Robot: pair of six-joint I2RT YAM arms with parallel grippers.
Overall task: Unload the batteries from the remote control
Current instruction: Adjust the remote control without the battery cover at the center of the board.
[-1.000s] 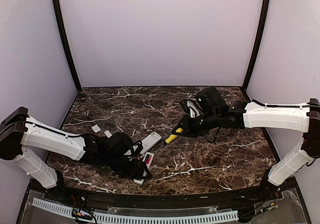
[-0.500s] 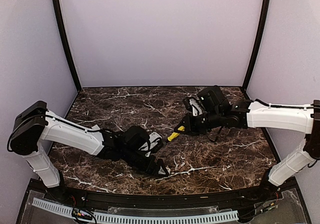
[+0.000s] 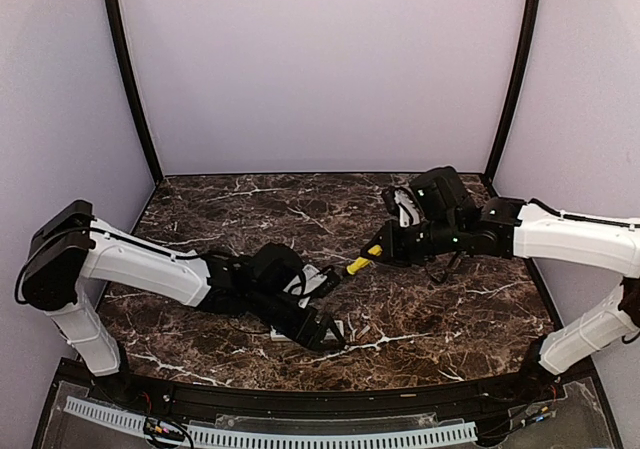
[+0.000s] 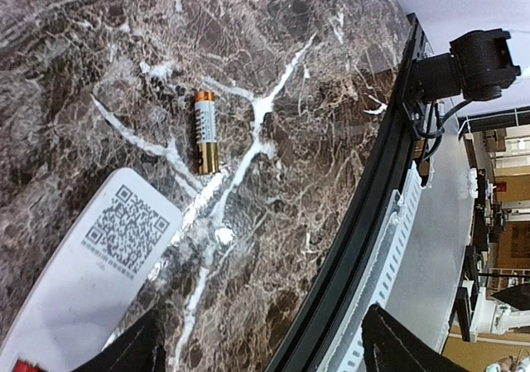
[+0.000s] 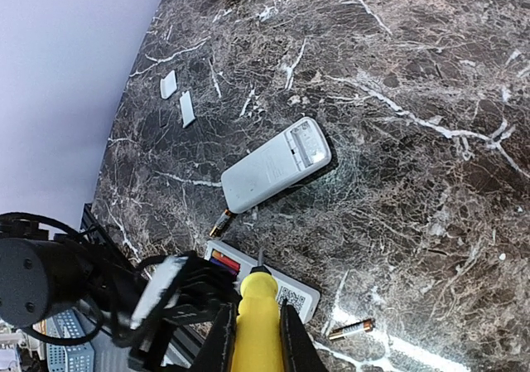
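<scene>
My left gripper (image 4: 265, 339) is open and empty, low over the table's front edge. Ahead of it a loose silver-and-gold battery (image 4: 204, 132) lies on the marble beside the QR-labelled remote (image 4: 91, 264). The right wrist view shows that remote (image 5: 300, 292) with a red and a purple cell (image 5: 225, 263) still in its bay, the loose battery (image 5: 349, 330), and another battery (image 5: 222, 219) at the end of a second white remote (image 5: 277, 166). My right gripper (image 5: 257, 330) is shut on the yellow-handled screwdriver (image 5: 258, 306), held above the table (image 3: 358, 264).
Two small white covers (image 5: 168, 84) (image 5: 187, 108) lie at the far left. My left arm (image 3: 150, 269) stretches across the front of the table, hiding part of the remotes. The black table rim (image 4: 356, 223) and a white slotted rail (image 4: 397, 248) run close to the left gripper.
My left arm has swung right from over the open remote to the front middle of the table. My right gripper has drawn slightly right and back with the screwdriver.
</scene>
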